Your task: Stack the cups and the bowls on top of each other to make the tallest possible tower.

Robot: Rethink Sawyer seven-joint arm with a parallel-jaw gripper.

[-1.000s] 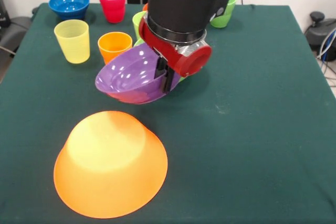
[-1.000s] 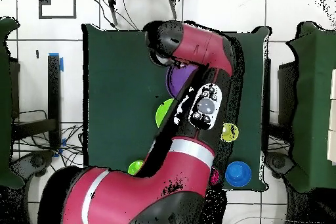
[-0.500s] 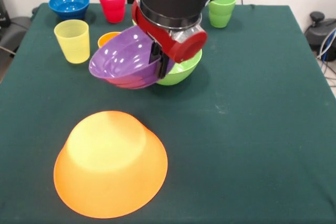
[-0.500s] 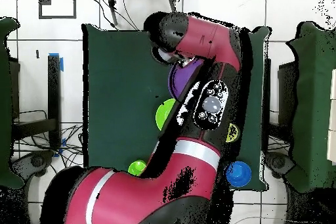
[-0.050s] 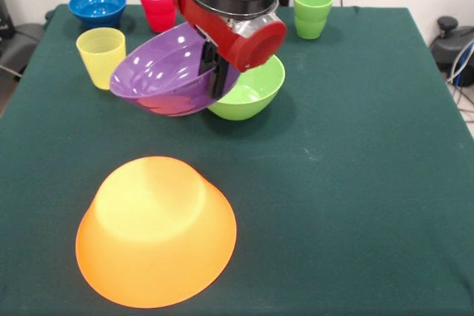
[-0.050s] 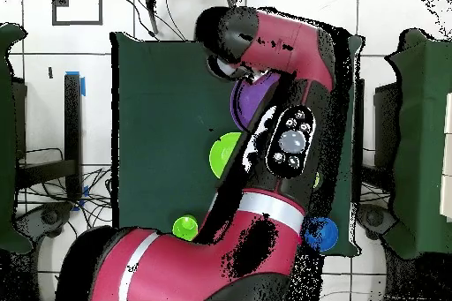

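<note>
My gripper [image 5: 215, 72] is shut on the rim of the wide purple bowl [image 5: 164, 77], which hangs tilted above the table with its opening facing up and forward. The overhead view shows a slice of this purple bowl [image 6: 251, 96] beside the arm. Directly behind it on the cloth sits the lime green bowl [image 5: 254, 91]. The very large orange bowl [image 5: 156, 230] lies upside down at the near left, apart from the gripper. At the far left stand a yellow cup [image 5: 101, 57], a red cup [image 5: 158, 5] and a small blue bowl [image 5: 98, 7].
A green cup [image 5: 312, 12] stands at the far side, right of the arm. The dark green cloth ends at the table edges all round. In the overhead view the arm covers much of the table; the lime green bowl [image 6: 222, 152] and the blue bowl [image 6: 322, 233] show beside it.
The gripper has risen and shifted left in the front view with the purple bowl in it. The bowl now hides the orange cup that showed behind it.
</note>
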